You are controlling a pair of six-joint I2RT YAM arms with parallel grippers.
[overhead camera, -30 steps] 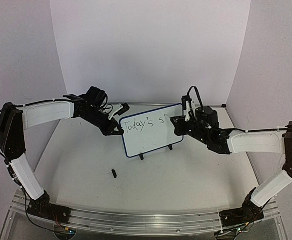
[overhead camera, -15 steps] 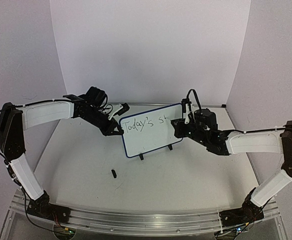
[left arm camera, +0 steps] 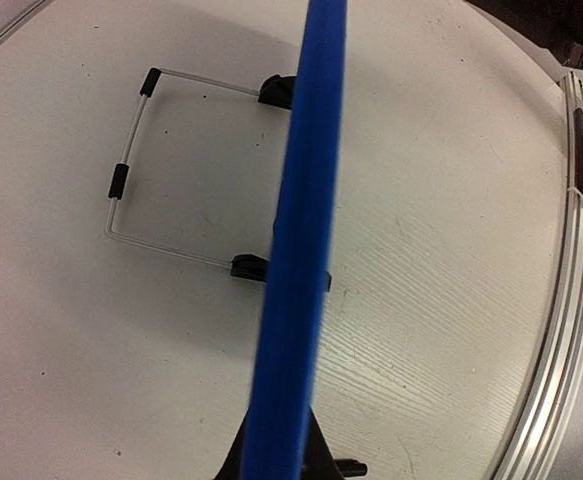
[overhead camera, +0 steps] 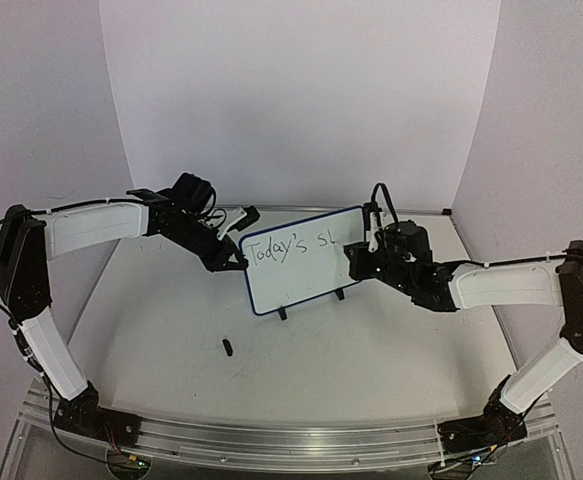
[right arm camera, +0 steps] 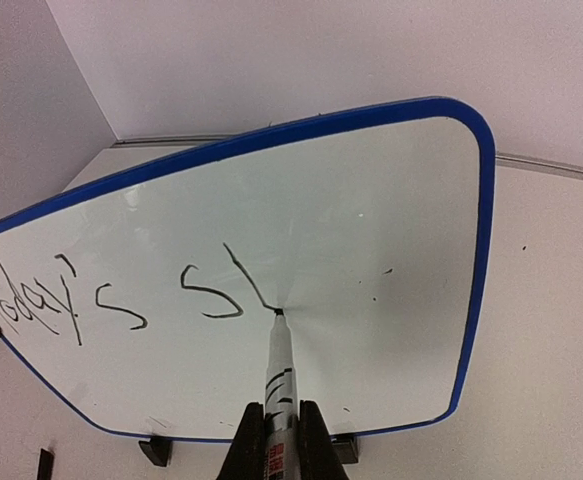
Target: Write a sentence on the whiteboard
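Note:
The whiteboard [overhead camera: 306, 270] stands tilted on its black clip feet mid-table, blue rim all round. On it the sentence [overhead camera: 279, 250] reads "Today's s" plus a fresh angled stroke. My left gripper [overhead camera: 236, 263] is shut on the board's left rim [left arm camera: 301, 250], seen edge-on in the left wrist view. My right gripper [right arm camera: 276, 440] is shut on a grey marker [right arm camera: 279, 375]. The marker's black tip touches the whiteboard [right arm camera: 391, 200] at the bottom end of the new stroke, right of the second "s" [right arm camera: 209, 295].
A small black marker cap [overhead camera: 228, 347] lies on the table in front of the board. The thin wire stand [left arm camera: 131, 180] reaches out behind the board. White walls close in the back and sides. A metal rail [overhead camera: 271, 440] runs along the near edge.
The marker has drawn a slanted downstroke after the second "s". My right gripper has shifted slightly down and right along the board. The left arm has stayed put.

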